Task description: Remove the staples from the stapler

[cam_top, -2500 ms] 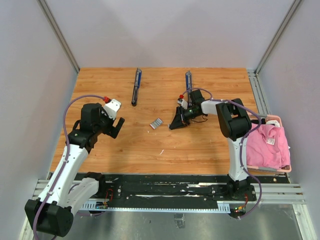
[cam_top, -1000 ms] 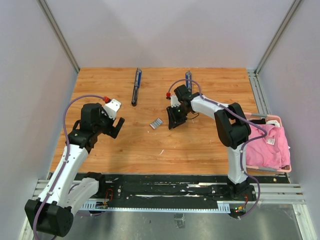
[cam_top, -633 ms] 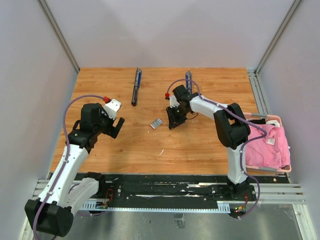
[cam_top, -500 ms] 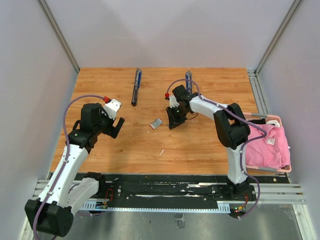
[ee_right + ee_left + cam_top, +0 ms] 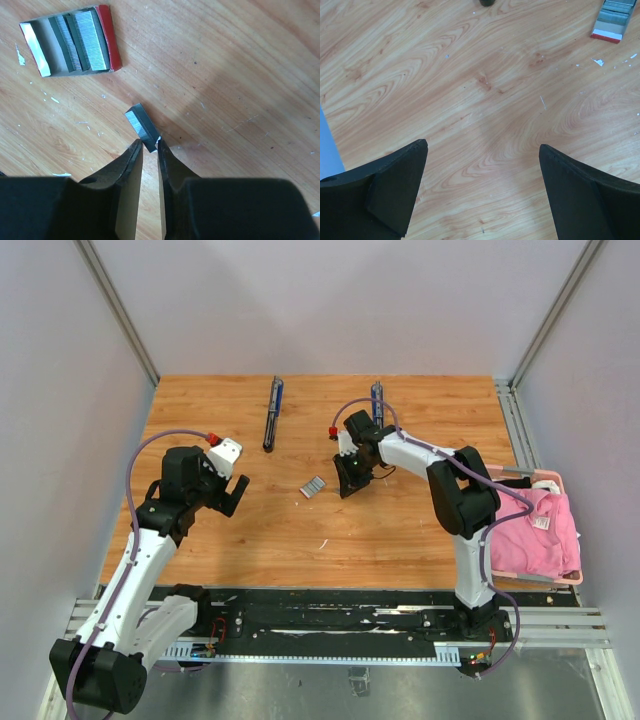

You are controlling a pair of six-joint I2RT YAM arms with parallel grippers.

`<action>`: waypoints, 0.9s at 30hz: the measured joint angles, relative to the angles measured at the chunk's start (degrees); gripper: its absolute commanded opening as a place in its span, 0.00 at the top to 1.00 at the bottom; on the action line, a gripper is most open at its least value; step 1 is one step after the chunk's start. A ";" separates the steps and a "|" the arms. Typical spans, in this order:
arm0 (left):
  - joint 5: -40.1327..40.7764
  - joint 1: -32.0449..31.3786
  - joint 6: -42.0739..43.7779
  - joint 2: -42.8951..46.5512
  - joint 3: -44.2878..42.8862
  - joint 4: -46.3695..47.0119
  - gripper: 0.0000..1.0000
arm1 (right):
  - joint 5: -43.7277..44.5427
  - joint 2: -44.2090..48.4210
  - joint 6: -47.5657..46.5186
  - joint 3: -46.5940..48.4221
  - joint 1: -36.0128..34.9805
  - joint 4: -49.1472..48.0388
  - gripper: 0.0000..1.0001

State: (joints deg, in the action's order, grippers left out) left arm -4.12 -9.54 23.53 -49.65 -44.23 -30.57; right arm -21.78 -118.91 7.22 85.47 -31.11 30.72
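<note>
Right arm's wrist has swung in toward the table's middle; left arm unchanged. Right gripper (image 5: 149,150) is narrow, tips flanking the near end of the staples (image 5: 141,124), a short strip on the table (image 5: 240,75) just short of the staple box (image 5: 110,37). Can't tell if it's pinched yet. Risk: only the strip's tip is caught, so it could pivot, break apart or squirt out as the jaws close. Left gripper (image 5: 482,165) is wide, holding nothing. Left stapler (image 5: 273,412) and right stapler (image 5: 377,398) lie far back.
</note>
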 measured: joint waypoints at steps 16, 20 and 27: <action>0.00 0.00 0.00 0.31 0.00 0.00 0.02 | -10.64 -0.28 0.76 0.09 3.08 -0.26 0.82; 0.02 0.00 0.00 0.31 0.00 0.00 0.02 | -16.41 -1.75 2.73 -0.68 6.36 -2.67 0.81; 0.02 0.00 0.00 0.28 0.00 0.00 0.02 | -19.85 -2.86 3.28 -1.53 8.35 -3.10 0.76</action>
State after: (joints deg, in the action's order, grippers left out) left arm -4.10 -9.54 23.53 -49.36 -44.23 -30.57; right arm -41.63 -121.78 10.50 83.94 -22.76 27.62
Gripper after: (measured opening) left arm 0.981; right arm 0.212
